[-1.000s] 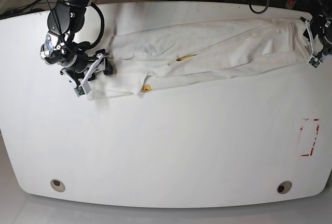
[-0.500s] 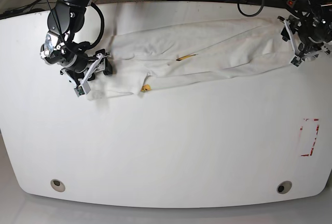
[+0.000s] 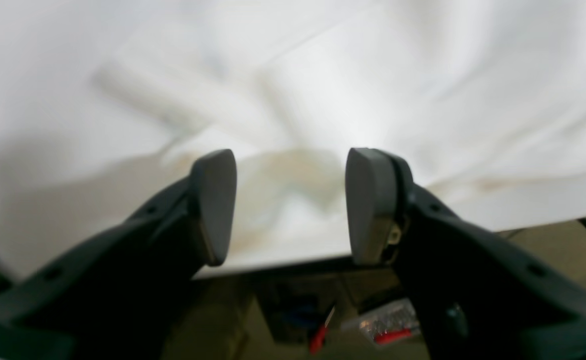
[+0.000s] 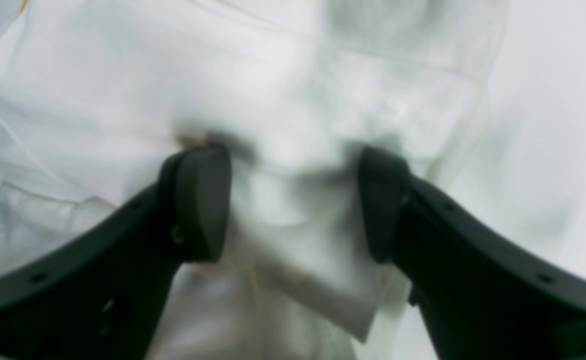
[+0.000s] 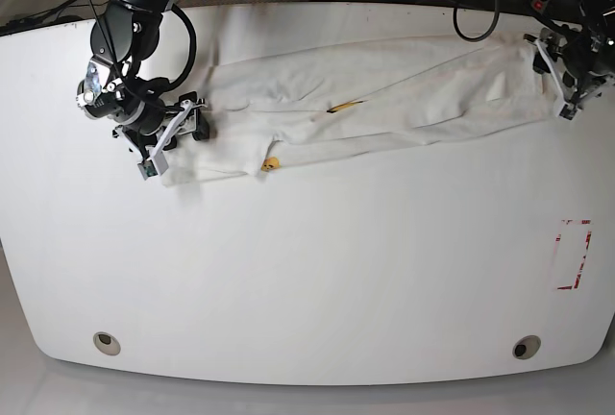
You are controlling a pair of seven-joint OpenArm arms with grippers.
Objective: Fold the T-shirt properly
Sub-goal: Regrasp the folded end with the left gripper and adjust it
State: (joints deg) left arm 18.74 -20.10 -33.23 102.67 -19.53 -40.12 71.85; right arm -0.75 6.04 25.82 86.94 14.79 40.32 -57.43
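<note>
The white T-shirt lies stretched in a long crumpled band across the far half of the table. A small orange-yellow mark shows at its near edge and a yellow streak near the middle. At the shirt's left end my right gripper is down on the cloth. Its wrist view shows the right gripper open, straddling a folded corner of the T-shirt. My left gripper hovers at the shirt's right end, and in its wrist view the left gripper is open over bunched T-shirt fabric.
The table's right rim lies just under the left gripper, with floor clutter below. A red-edged rectangle is marked at the table's right side. Two round holes sit near the front edge. Cables trail along the back.
The left arm swung in over the shirt's right end, then drew slightly back toward the table's rim. The right arm and the shirt have barely moved.
</note>
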